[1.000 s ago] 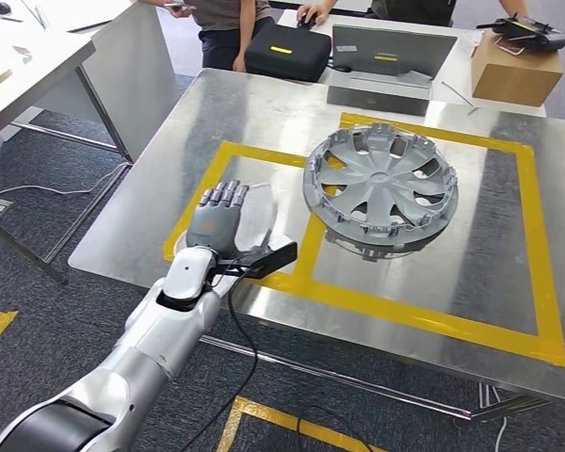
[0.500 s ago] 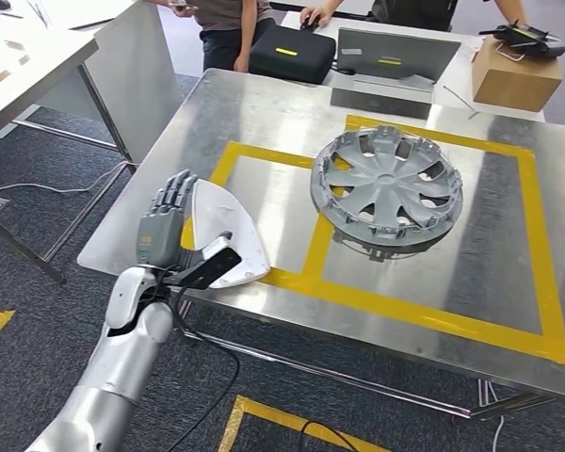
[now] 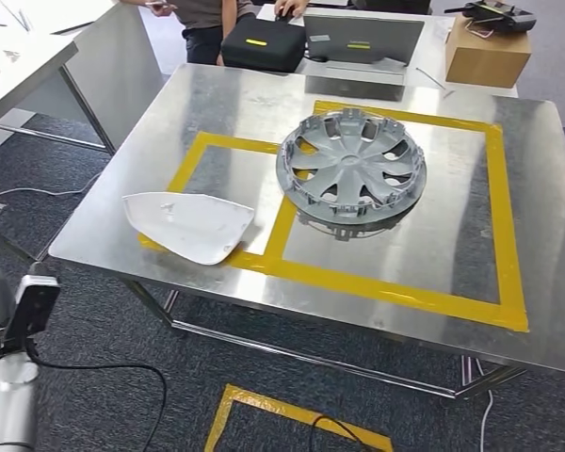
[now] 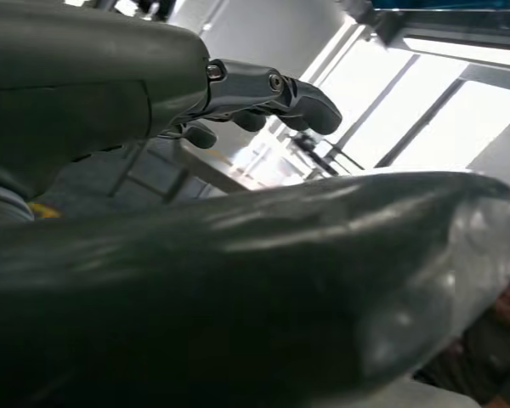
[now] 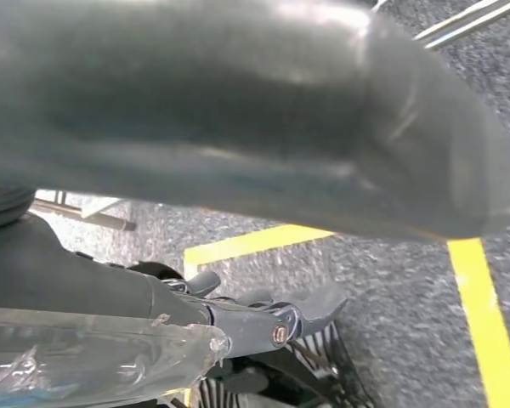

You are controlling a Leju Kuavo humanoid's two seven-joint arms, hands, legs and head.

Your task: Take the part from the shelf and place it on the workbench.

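Currently: white part (image 3: 188, 225) lies flat on the near-left edge of the workbench (image 3: 436, 245), across the yellow tape, left of the hubcap (image 3: 350, 171) and apart from it. Left hand (image 4: 265, 89) holds nothing, fingers extended and apart; right hand (image 5: 265, 319) likewise holds nothing, fingers loosely apart. Step judged: placement done; next calls only for keeping both arms off the bench.

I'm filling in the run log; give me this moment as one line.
part: white part on workbench, left taped box | left hand: empty, fingers apart | right hand: holds nothing | hubcap: right box
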